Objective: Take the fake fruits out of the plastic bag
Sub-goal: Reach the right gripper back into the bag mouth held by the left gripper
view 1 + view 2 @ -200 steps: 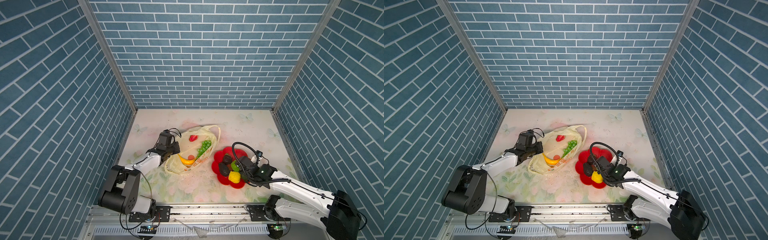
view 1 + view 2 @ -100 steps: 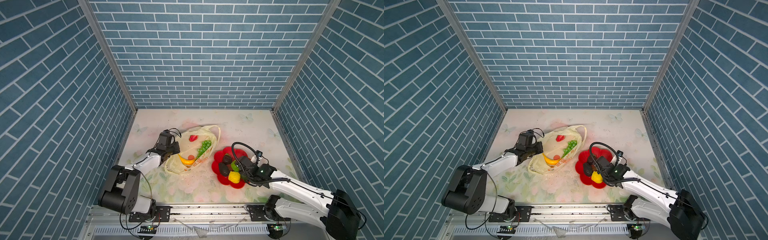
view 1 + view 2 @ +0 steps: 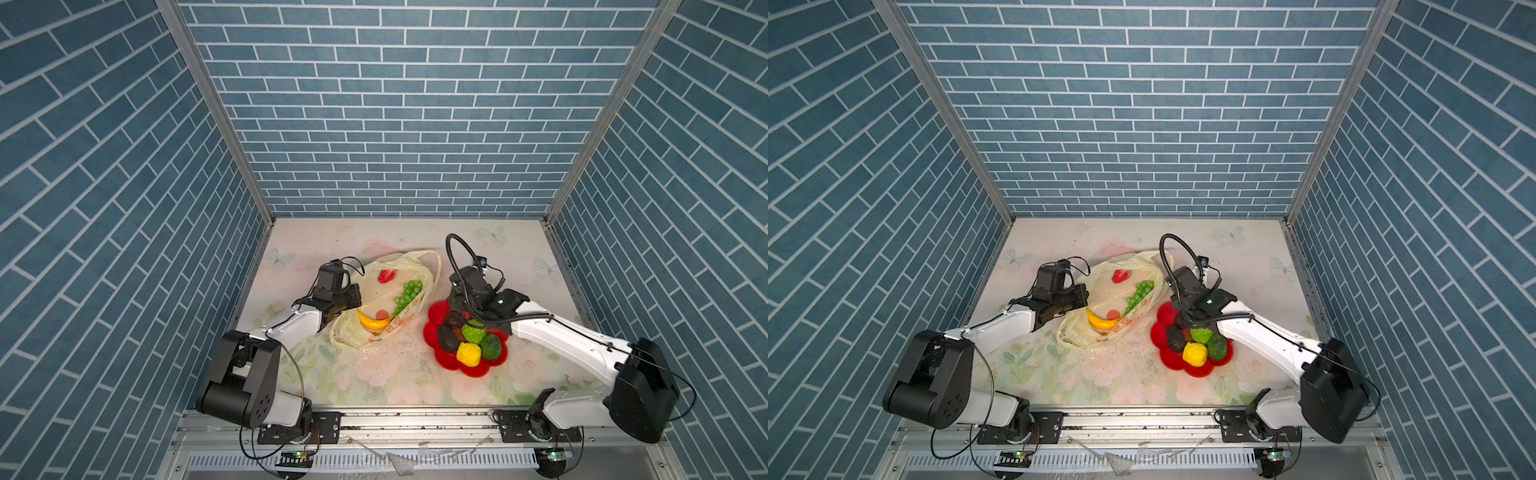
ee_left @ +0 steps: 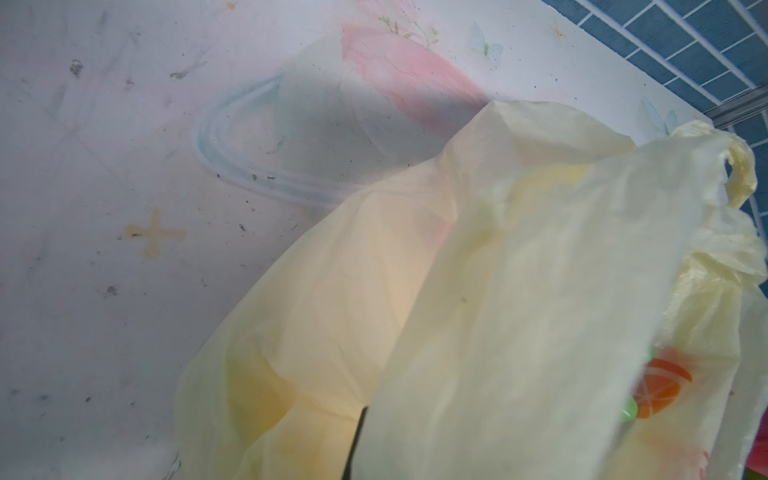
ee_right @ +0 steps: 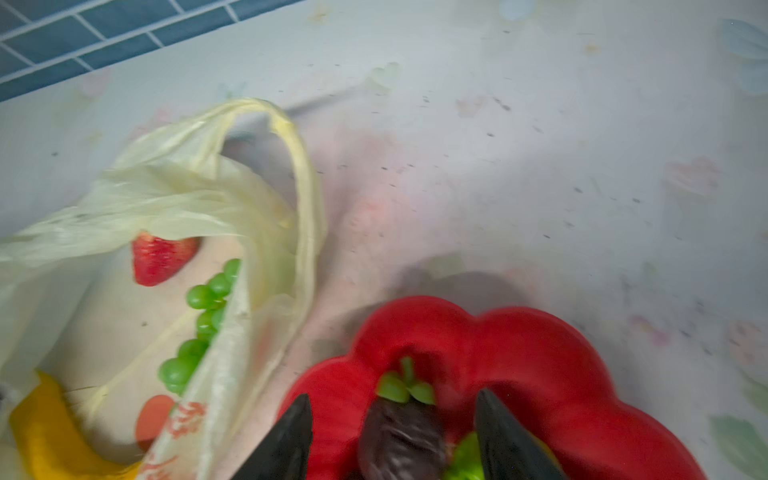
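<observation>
The plastic bag (image 3: 353, 336) lies open on the left of the mat, and my left gripper (image 3: 352, 302) is shut on its near-left edge. In the left wrist view the plastic bag (image 4: 498, 311) covers nearly all of the fingers. Inside it lie a strawberry (image 3: 387, 275), a grape bunch (image 3: 409, 293) and a banana (image 3: 374, 322). My right gripper (image 5: 394, 394) hangs open over the back of the red plate (image 5: 540, 353). A dark brown fruit (image 5: 401, 440) lies between its fingers, clear of both. More fake fruits are on the plate: a yellow knobbly ball (image 3: 468, 354), a green knobbly ball (image 3: 473, 331) and a green round fruit (image 3: 491, 347).
The red flower-shaped plate (image 3: 473, 370) sits just right of the bag, only a narrow gap away. One bag handle (image 5: 305, 199) loops toward the plate. Blue brick walls close in the floral mat (image 3: 374, 374) on three sides.
My right gripper has moved back and left over the plate, toward the bag, staying open. The left gripper holds the bag edge as before.
</observation>
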Robot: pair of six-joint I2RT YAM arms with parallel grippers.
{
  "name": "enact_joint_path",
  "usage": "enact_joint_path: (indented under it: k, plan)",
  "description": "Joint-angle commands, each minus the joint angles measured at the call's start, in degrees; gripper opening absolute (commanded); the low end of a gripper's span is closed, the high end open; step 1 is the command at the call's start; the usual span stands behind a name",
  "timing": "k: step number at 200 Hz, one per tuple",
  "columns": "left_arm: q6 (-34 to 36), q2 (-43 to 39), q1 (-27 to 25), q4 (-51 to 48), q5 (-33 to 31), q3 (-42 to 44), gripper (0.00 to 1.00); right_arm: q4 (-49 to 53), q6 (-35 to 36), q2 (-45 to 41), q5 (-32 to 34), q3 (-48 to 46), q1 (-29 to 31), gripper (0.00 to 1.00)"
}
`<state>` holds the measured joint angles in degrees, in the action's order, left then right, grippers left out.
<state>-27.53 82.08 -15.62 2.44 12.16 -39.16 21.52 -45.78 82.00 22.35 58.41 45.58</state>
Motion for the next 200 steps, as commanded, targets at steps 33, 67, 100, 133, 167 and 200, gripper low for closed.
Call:
enact_joint_path:
  k: [33,67,100,133,167,200]
  plan:
    - [0.74,0.14,-0.71,1.58,2.98,-0.13,0.00,-15.59,2.01,14.65,-17.98,12.68,0.12,0.61]
    - [0.46,0.25,-1.43,2.40,4.00,0.01,0.00,-16.16,0.47,22.82,-20.50,19.90,0.68,0.60]
    - [0.52,0.10,-2.21,2.74,4.18,-0.08,0.00,-15.75,0.43,28.99,-23.85,25.52,0.82,0.60]
    - [0.54,0.00,-2.43,3.01,4.17,0.18,0.00,-15.95,-0.72,33.10,-24.22,28.12,0.82,0.60]
    - [0.46,-0.08,-2.50,3.49,4.60,0.33,0.00,-16.25,-0.45,36.34,-24.36,30.63,0.79,0.60]
    - [0.78,-0.52,-2.71,3.20,4.23,0.27,0.00,-17.22,-0.30,37.63,-23.94,31.33,0.92,0.60]
